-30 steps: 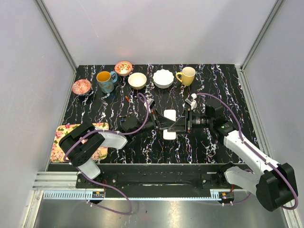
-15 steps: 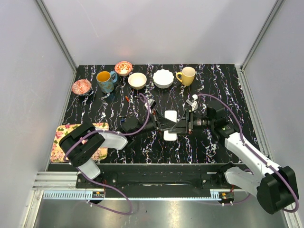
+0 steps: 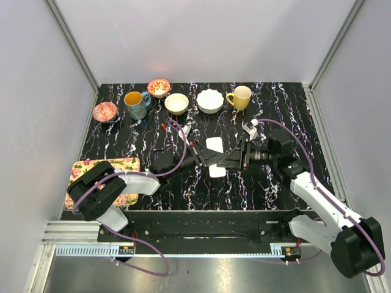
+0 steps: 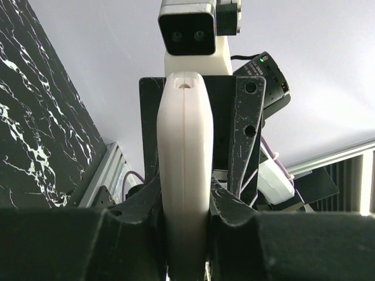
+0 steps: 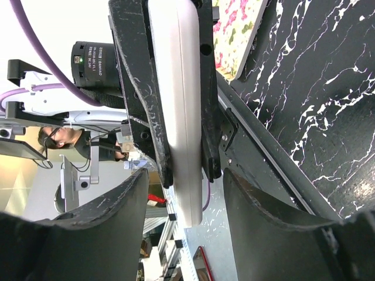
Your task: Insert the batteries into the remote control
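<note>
Left jaws clamp flat white plastic remote control [image 4: 183,175] edge-on | right jaws wide astride | centre before closing.

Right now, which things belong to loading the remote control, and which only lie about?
For the job: remote control, left end effector shut on it, right end effector open around it. Batteries: I cannot spot them.

Lying about: blue mug, yellow mug, cream bowl, white bowl, red bowl, red dish, flowered mat.

Left arm [image 3: 131,180], right arm [image 3: 314,192]: white shells, black joints, purple cables [image 3: 185,141], scuffed black jaws.
</note>
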You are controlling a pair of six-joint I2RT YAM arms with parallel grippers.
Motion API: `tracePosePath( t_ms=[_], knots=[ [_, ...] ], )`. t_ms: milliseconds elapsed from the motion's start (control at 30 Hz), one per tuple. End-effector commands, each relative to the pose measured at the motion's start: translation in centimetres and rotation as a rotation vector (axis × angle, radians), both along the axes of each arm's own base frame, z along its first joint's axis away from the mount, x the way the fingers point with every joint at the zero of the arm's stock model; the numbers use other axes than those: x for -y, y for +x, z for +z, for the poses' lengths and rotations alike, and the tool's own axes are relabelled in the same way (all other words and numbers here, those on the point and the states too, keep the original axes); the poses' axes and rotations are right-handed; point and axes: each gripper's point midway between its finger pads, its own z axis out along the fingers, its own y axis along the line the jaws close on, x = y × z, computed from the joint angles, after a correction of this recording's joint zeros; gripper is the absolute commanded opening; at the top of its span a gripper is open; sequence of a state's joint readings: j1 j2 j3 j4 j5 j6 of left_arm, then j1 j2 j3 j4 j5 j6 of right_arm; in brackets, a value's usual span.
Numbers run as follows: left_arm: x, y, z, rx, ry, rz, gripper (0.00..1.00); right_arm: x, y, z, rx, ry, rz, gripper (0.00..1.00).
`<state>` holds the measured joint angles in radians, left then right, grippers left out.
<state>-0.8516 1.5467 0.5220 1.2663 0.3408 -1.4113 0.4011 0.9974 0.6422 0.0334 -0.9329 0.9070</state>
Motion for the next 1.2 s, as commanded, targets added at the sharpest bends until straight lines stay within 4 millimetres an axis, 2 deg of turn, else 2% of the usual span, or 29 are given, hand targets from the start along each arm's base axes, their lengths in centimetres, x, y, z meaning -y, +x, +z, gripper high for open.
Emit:
tracePosePath(
  t_ms=[0, 300, 400, 433, 533, 600, 633, 700, 733, 767, 800, 833, 867, 900, 933, 967, 1000, 1033, 1067, 1100, 1133, 1167],
  knots=[
    [-0.6, 0.9, 3.5, 0.095, -0.074, 0.067, 0.00, -0.1, 0.5, 1.1, 0.041, 0.037, -0.005, 0.59],
    [0.3, 1.8, 5.1, 0.096, -0.115, 0.065, 0.00, -1.1, 0.2, 0.5, 0.030, 0.029, 0.049, 0.37],
    [0.6, 1.8, 5.5, 0.102, -0.122, 0.049, 0.00, -1.2, 0.4, 0.1, 0.026, 0.020, 0.043, 0.19],
    [0.6, 1.8, 5.5, 0.101, -0.120, 0.046, 0.00, -1.2, 0.5, 0.0, 0.027, 0.018, 0.039, 0.01],
    [0.4, 1.4, 5.4, 0.116, -0.129, 0.031, 0.02, -1.1, 0.6, 0.4, 0.046, 0.021, 0.026, 0.00],
    [-0.3, 1.4, 5.4, 0.115, -0.154, 0.022, 0.20, -0.9, 0.7, 0.8, 0.060, 0.002, 0.006, 0.00],
    [-1.2, 2.1, 5.5, 0.114, -0.166, 0.040, 0.35, -0.7, 0.7, 1.0, 0.069, -0.014, -0.004, 0.00],
    [-2.7, 2.4, 5.3, 0.099, -0.194, 0.046, 0.66, -0.2, 0.6, 1.2, 0.089, -0.076, -0.018, 0.00],
    [-4.0, 3.5, 5.4, 0.101, -0.200, 0.079, 0.79, 0.1, 1.0, 1.1, 0.099, -0.108, -0.043, 0.00],
    [-4.9, 3.7, 5.7, 0.102, -0.216, 0.089, 0.88, 0.4, 1.0, 1.1, 0.136, -0.137, -0.044, 0.00],
    [-5.8, 4.0, 4.9, 0.089, -0.204, 0.108, 0.95, 0.8, 0.8, 1.2, 0.122, -0.179, -0.055, 0.00],
    [-7.5, 5.3, 4.9, 0.097, -0.203, 0.159, 0.99, 1.2, 1.1, 1.0, 0.128, -0.219, -0.074, 0.00],
    [-8.6, 5.5, 5.5, 0.109, -0.212, 0.179, 0.99, 2.1, 2.2, 0.3, 0.162, -0.294, -0.127, 0.00],
    [-9.7, 5.9, 4.9, 0.099, -0.203, 0.208, 0.99, 3.0, 2.4, -0.3, 0.126, -0.374, -0.156, 0.00],
    [-11.5, 6.9, 4.9, 0.105, -0.200, 0.268, 0.99, 5.0, 4.4, -1.8, 0.125, -0.510, -0.288, 0.00],
    [-12.4, 7.0, 5.2, 0.116, -0.184, 0.298, 0.99, 6.7, 5.4, -2.9, 0.115, -0.620, -0.357, 0.00],
    [-12.7, 7.0, 4.7, 0.117, -0.150, 0.304, 0.99, 8.7, 5.8, -4.6, 0.059, -0.768, -0.405, 0.00],
    [-13.3, 7.5, 4.5, 0.123, -0.114, 0.330, 0.99, 12.4, 7.6, -5.7, 0.076, -0.955, -0.554, 0.00],
    [-13.7, 6.8, 5.5, 0.207, -0.071, 0.353, 0.99, 14.3, 8.2, -6.4, 0.081, -1.072, -0.606, 0.00],
    [-13.5, 7.8, 3.0, 0.120, 0.049, 0.377, 0.99, 16.2, 8.6, -7.5, 0.058, -1.203, -0.646, 0.00],
    [-13.5, 7.9, 2.2, 0.114, 0.127, 0.396, 0.99, 18.8, 9.5, -7.5, 0.079, -1.330, -0.745, 0.00],
    [-14.5, 8.0, -0.6, 0.078, 0.306, 0.458, 0.99, 19.5, 10.0, -8.2, 0.072, -1.396, -0.757, 0.00]
  ],
)
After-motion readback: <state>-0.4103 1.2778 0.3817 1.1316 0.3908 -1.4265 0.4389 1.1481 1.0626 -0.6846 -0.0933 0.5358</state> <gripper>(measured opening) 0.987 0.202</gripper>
